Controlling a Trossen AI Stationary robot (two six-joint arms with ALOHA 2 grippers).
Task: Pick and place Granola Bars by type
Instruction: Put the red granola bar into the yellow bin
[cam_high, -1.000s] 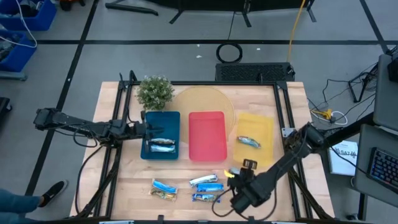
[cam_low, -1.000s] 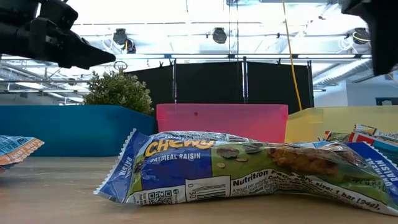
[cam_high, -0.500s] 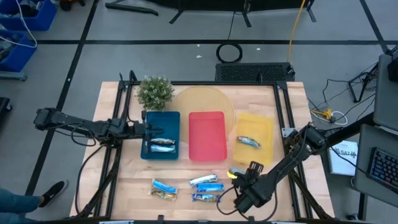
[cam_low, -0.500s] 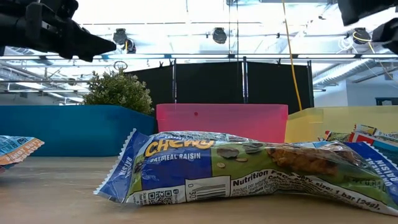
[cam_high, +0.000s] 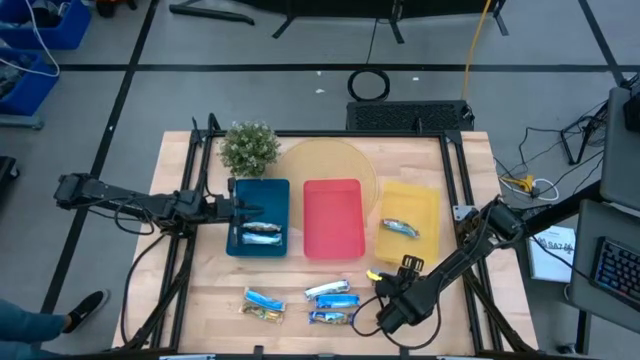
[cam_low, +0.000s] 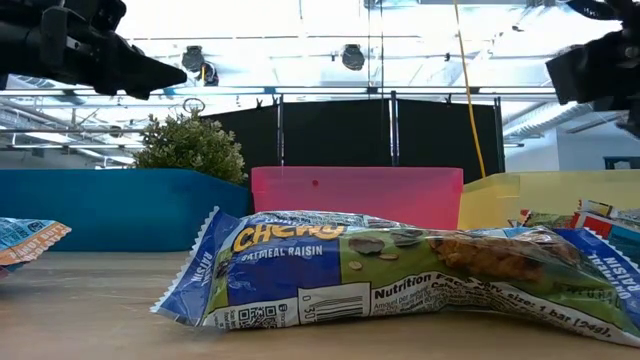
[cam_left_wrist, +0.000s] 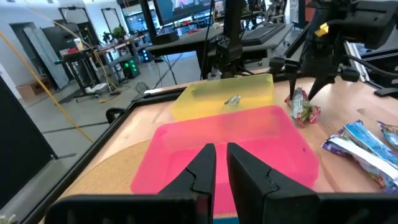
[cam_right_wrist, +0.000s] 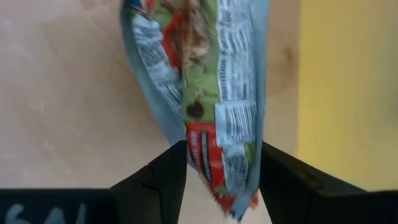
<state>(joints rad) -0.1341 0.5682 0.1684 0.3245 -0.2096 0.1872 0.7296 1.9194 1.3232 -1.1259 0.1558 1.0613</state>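
Right tool (cam_right_wrist: 217, 163) reaching for granola bar (cam_right_wrist: 208, 74)

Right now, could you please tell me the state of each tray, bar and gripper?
blue tray: holds two bars
red tray: empty
yellow tray: holds one bar
right gripper: part open, at a granola bar
left gripper: nearly shut, empty
loose bars: flat on the table

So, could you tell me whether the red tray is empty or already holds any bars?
Empty. The high view shows the red tray bare inside, and the left wrist view shows nothing in it either.
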